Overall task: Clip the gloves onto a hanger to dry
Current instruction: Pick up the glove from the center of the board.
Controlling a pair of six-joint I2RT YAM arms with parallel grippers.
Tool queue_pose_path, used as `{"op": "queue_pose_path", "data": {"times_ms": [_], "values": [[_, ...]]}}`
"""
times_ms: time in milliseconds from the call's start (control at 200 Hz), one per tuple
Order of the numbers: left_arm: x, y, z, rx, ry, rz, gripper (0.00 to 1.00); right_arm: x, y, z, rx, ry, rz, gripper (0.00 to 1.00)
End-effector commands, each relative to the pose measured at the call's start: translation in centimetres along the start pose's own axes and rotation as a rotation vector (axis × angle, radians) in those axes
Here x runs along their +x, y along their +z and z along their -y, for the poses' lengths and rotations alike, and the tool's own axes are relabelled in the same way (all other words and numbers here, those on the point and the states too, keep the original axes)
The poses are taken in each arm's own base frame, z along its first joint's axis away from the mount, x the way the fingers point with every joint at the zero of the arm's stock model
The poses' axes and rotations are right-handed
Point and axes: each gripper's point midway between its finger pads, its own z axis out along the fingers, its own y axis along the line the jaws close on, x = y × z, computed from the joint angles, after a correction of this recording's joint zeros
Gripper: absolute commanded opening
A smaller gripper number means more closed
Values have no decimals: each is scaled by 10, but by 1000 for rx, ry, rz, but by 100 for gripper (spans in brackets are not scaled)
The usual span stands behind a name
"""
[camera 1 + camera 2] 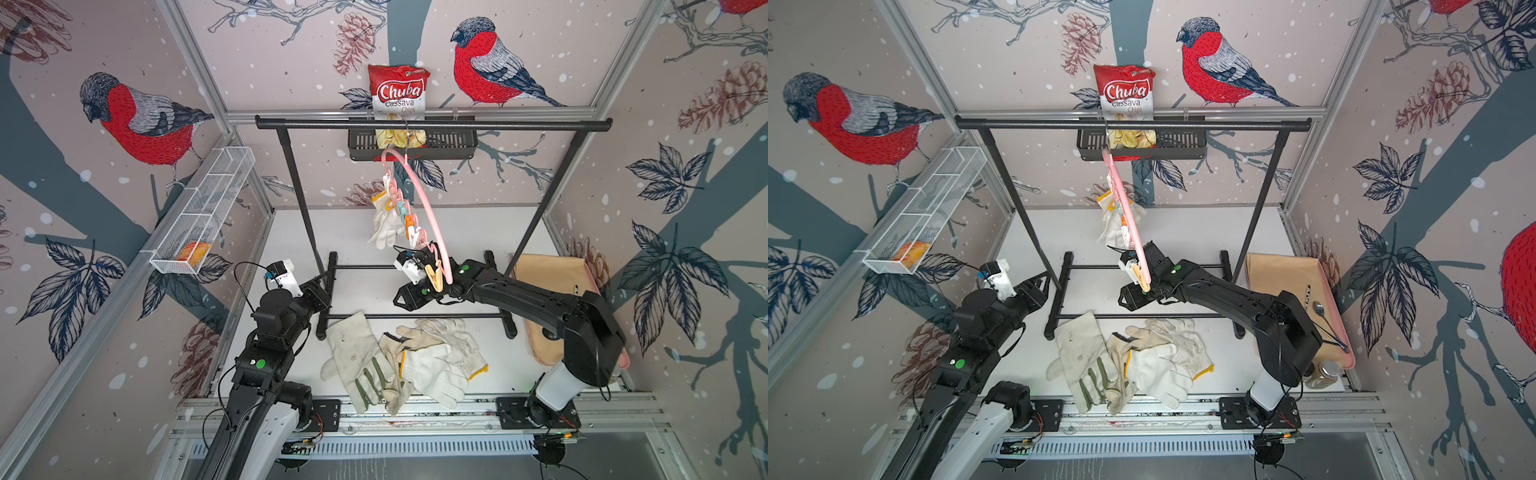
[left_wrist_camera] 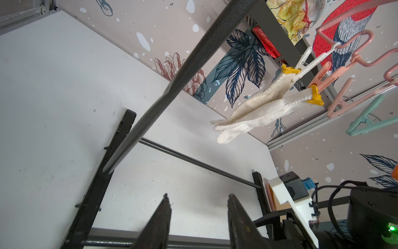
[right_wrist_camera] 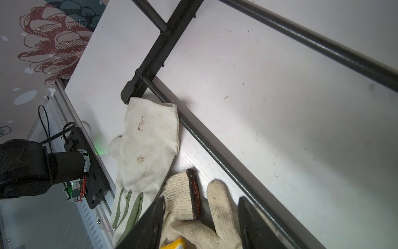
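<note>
**Ana:** Left pincer (image 2: 199, 207) first: its two dark fingers stand apart with the white surface (image 2: 53, 86) and a dark low rail of the rack between them. It grips nothing.

**Ben:** And the right pincer (image 3: 202, 200)?

**Ana:** Parted too, and empty, with the gloves (image 1: 399, 361) showing below the gap. They lie heaped at the lower middle of both top views. The canvas glove (image 1: 349, 349) has its cuff against the low front rail of the black rack (image 1: 432, 124).

**Ben:** Where is the hanger?

**Ana:** At frame centre. The pink hanger (image 1: 1126, 220) hangs tilted from the rack's top bar by its hook. A knit glove (image 1: 386, 220) with a yellow cuff edge dangles from its pins; I cannot tell whether it is one glove or two.

**Ben:** Farther back?

**Ana:** A chip bag (image 1: 399, 95) stands in a black basket (image 1: 453, 143) on the back wall.
</note>
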Motion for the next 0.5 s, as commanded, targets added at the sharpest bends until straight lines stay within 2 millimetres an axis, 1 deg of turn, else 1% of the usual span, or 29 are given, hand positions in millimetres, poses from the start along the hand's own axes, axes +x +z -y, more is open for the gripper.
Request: {"op": "queue_pose_path", "data": {"times_ms": [0, 80, 160, 280, 370, 495], "values": [[-12, -2, 11, 28, 57, 30, 44, 11, 3, 1, -7, 0, -22, 57], [-15, -3, 13, 20, 95, 26, 45, 22, 4, 5, 2, 31, -37, 58], [-18, -4, 14, 6, 136, 18, 47, 38, 6, 8, -1, 86, -49, 58], [-18, -5, 15, -14, 194, -14, 49, 56, 3, 13, 12, 180, -47, 58], [-11, -3, 10, -49, 210, -85, 50, 68, -1, 21, 48, 262, -43, 58], [10, -4, -5, -136, 184, -229, 47, 86, -11, 32, 81, 399, -35, 58]]}}
